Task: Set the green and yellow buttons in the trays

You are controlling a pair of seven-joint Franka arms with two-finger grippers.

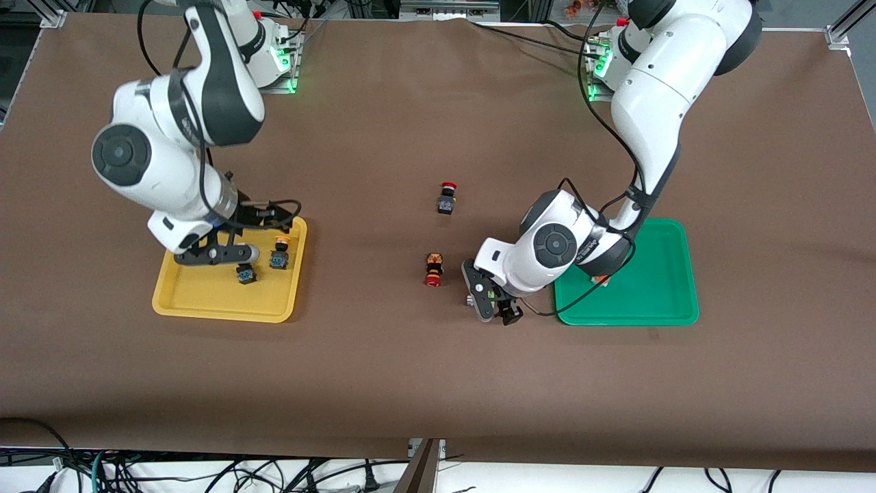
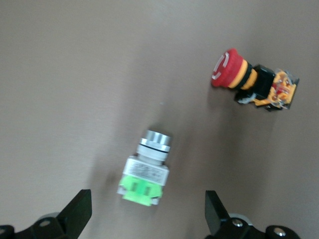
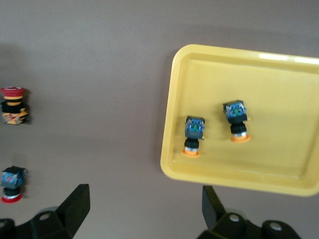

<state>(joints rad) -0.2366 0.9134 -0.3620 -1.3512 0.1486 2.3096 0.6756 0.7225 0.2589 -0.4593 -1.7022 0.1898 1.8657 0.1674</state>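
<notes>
A light-grey button with a green face [image 2: 146,169] lies on its side on the brown table, between the spread fingers of my open left gripper [image 2: 147,214]. In the front view this gripper [image 1: 494,308] is low beside the green tray [image 1: 650,287] and hides that button. A small orange-faced piece [image 1: 601,279] lies in the green tray, mostly hidden by the left arm. My right gripper [image 1: 215,257] is open and empty above the yellow tray [image 1: 205,301]. That tray [image 3: 279,89] holds two black-bodied buttons with yellow-orange caps [image 3: 193,135] [image 3: 237,121].
Two black switches with red mushroom caps lie mid-table. One [image 1: 432,268] is close beside the left gripper and also shows in the left wrist view [image 2: 251,82]. The other [image 1: 446,197] stands farther from the front camera.
</notes>
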